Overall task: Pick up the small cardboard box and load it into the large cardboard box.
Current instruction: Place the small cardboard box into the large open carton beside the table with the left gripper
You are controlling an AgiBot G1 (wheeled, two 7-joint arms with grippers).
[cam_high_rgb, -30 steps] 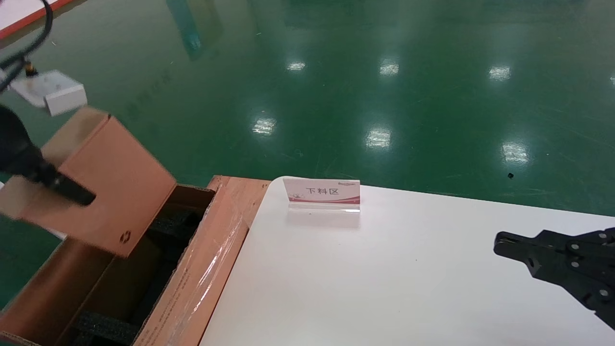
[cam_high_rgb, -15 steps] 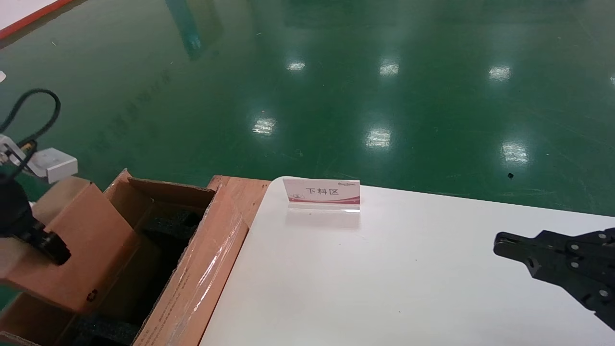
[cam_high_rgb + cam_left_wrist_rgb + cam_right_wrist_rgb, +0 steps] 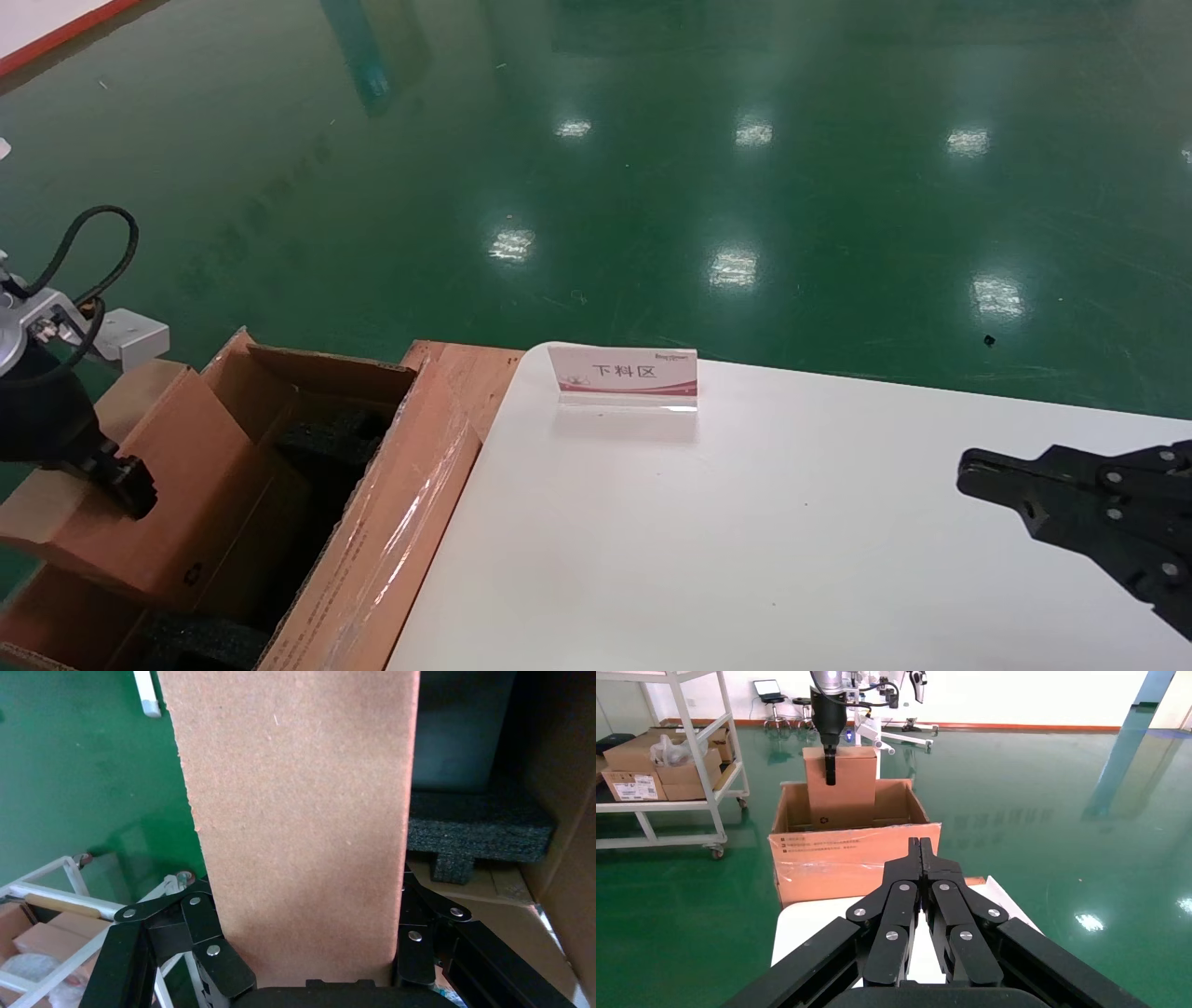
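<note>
The left end effector (image 3: 126,485), at the left edge of the head view, is clamped on the small cardboard box (image 3: 177,485), held upright and partly lowered into the large cardboard box (image 3: 391,522). Recommended: descend vertically, clear of the black foam padding (image 3: 478,825), and release only once seated. The right end effector (image 3: 919,855) rests closed over the worktop (image 3: 745,540).

The left gripper (image 3: 302,952) has matte black linkage fingers (image 3: 211,945) studded with silver rivets; a looping black cable (image 3: 88,252) and a white bracket (image 3: 130,335) sit at its wrist. The right gripper (image 3: 919,846) has the same black, riveted plates
</note>
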